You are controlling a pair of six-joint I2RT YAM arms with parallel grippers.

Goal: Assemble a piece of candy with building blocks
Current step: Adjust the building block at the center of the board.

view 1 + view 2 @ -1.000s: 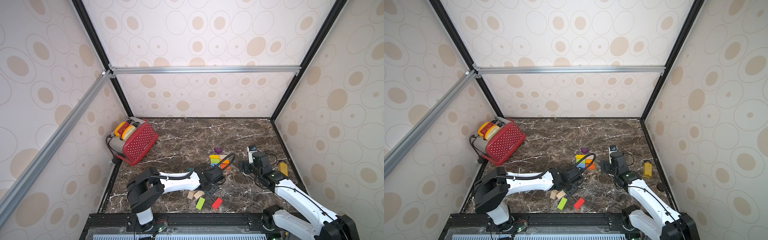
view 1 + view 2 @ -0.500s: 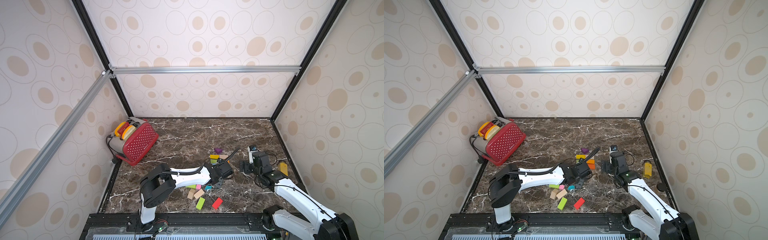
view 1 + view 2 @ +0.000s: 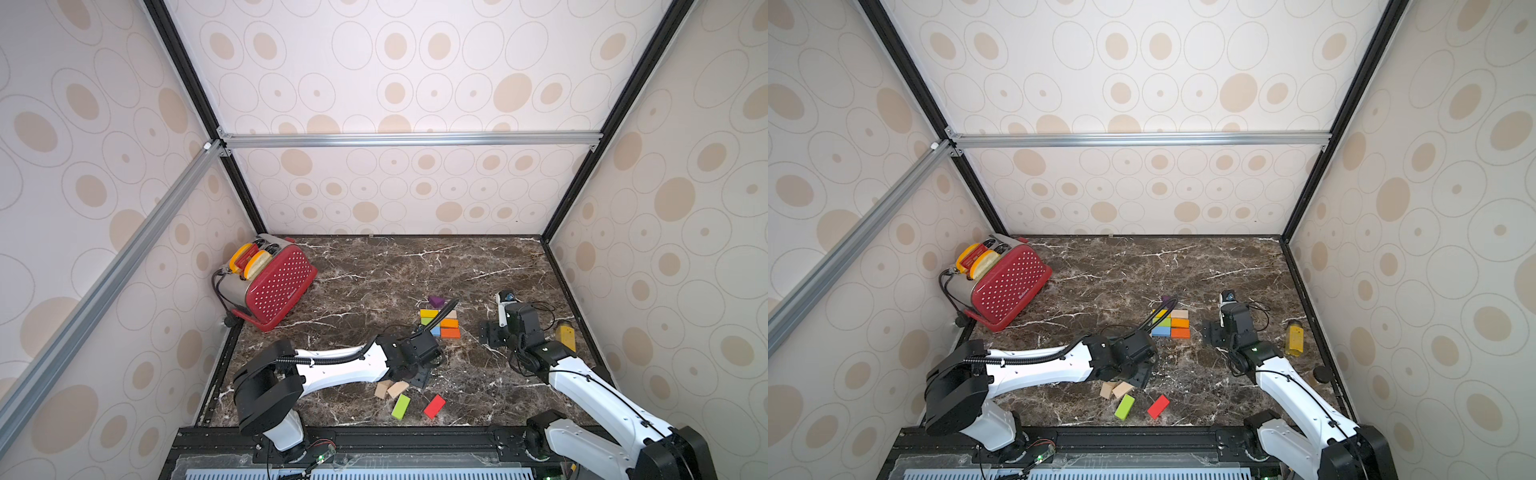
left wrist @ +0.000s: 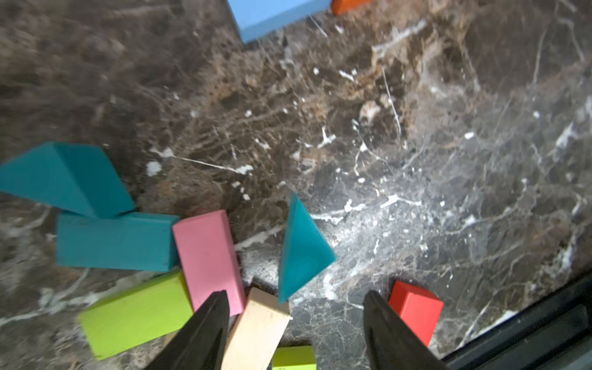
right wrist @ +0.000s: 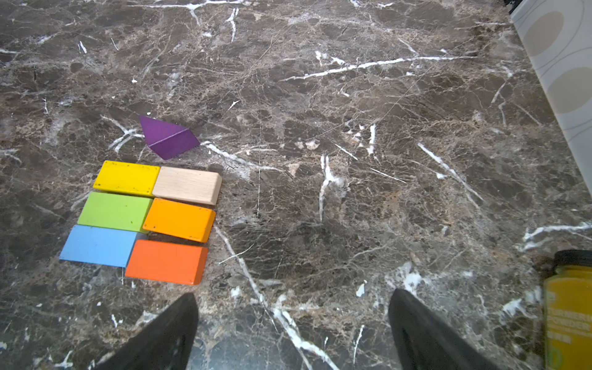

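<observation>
A six-brick body of building blocks had been laid flat on the bench, a purple wedge lying just beside its far edge; a wrapper end was judged still wanted. The left gripper hung over the loose pile, jaws parted and empty, a teal wedge just ahead; alignment over it was called for next. The right gripper stood spread wide, holding nothing.
</observation>
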